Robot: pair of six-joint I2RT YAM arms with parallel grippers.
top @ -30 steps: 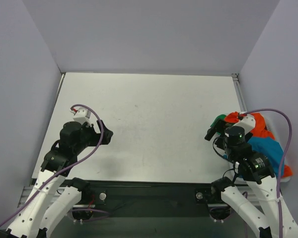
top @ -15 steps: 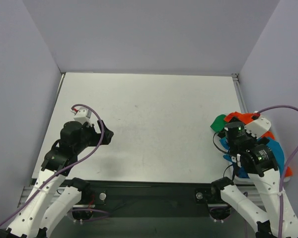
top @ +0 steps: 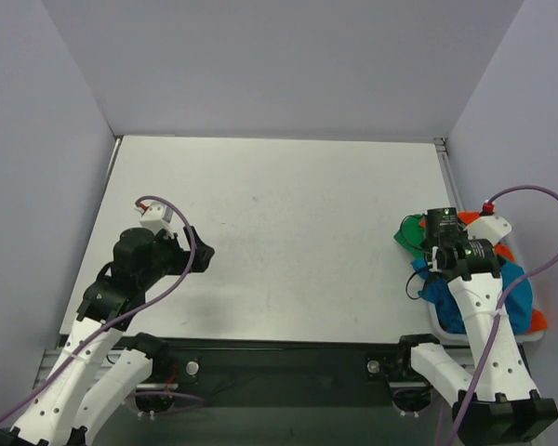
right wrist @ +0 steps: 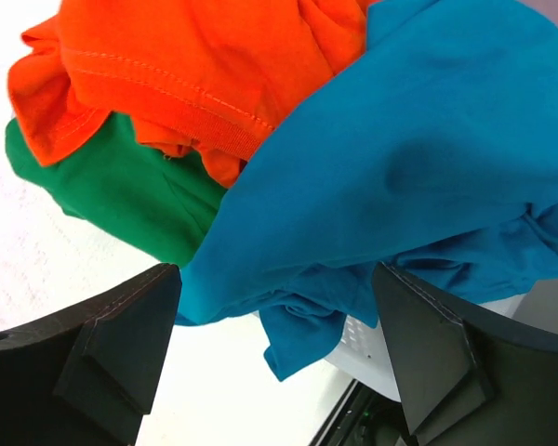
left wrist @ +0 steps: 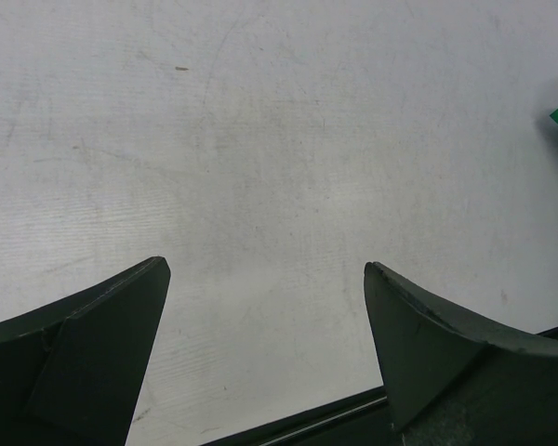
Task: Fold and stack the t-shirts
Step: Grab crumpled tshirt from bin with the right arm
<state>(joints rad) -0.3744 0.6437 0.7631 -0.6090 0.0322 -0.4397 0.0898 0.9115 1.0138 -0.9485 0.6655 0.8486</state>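
Three t-shirts are lying in one crumpled heap at the far right edge of the white table (top: 279, 214), unfolded. The table is filling most of the top view, with grey walls (top: 279, 56) closing it in on three sides.

The left arm (top: 112, 288) is reaching over the left part of the table, well apart from the heap. The right arm (top: 484, 325) is bending over the heap, and its wrist is covering the middle of the heap in the top view.

The teal-blue shirt (right wrist: 428, 158) is lying on top and taking the most room, with one edge hanging down over the side of a white perforated basket (right wrist: 358, 339). The orange-red shirt (right wrist: 195, 56) is bunching up behind it, hem stitching showing. The green shirt (right wrist: 121, 190) is lying lowest, tucked under the orange-red one and spilling onto the table on the left side of the heap. A sliver of it is also showing at the right edge of the left wrist view.

The right gripper (right wrist: 274, 269) is hovering with jaws spread wide, holding nothing. Its fingers are framing the teal-blue shirt's hanging edge. Can't tell whether they're touching the cloth.

The left gripper (left wrist: 265, 269) is hanging jaws wide apart over bare tabletop, with nothing between them.

Purple cables (top: 539, 200) are looping off both wrists.
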